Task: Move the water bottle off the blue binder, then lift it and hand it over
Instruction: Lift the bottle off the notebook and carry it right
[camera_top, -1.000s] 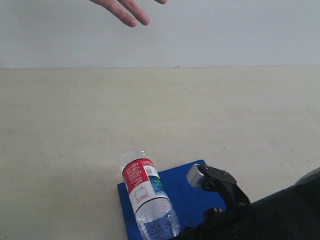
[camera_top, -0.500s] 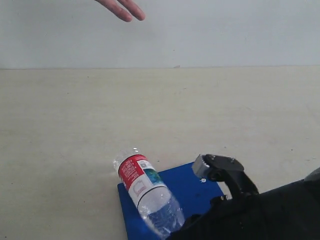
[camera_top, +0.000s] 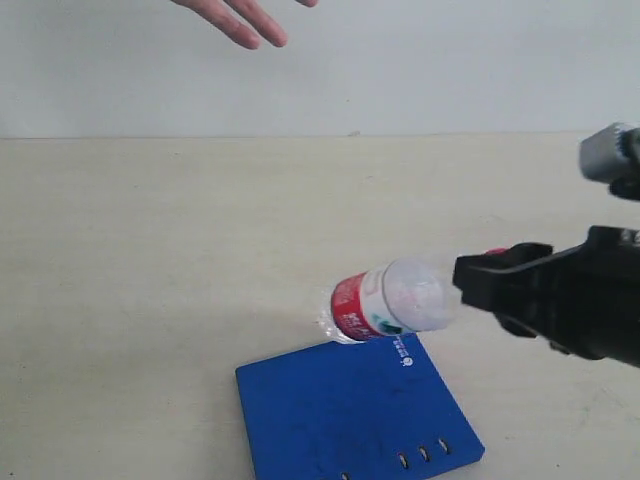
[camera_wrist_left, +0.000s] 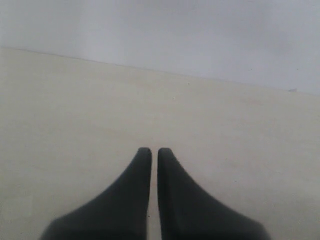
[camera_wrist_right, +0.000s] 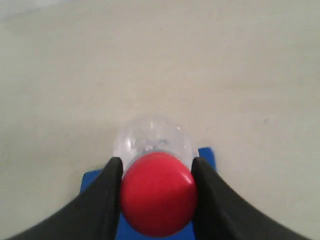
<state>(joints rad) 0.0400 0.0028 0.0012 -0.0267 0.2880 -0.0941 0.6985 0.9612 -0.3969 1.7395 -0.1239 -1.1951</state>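
The right hand (camera_top: 478, 283) is clamped on the neck end of the water bottle (camera_top: 390, 302), its two dark fingers (camera_wrist_right: 107, 190) pressed against either side just behind the red cap (camera_wrist_right: 157, 196). The bottle lies sideways in that grip, cap towards the arm and base pointing to the left of the exterior view. It appears raised off the surface, with its base end over the far edge of the blue binder (camera_top: 345, 415). The bottle's body is clear plastic with a red and white label around the middle. Droplets or bubbles show through the wall, but how much water it holds cannot be told. The binder lies flat on the pale bench (camera_top: 150, 250), its oval slots (camera_top: 422, 455) along the near edge and a small white logo (camera_top: 402, 358) at the far right corner. The left hand (camera_wrist_left: 154, 151) hangs over bare bench with its fingers together, only a thin slit between them, gripping nothing. A person's fingers (camera_top: 240, 18) reach in at the top against the grey wall (camera_top: 450, 60).
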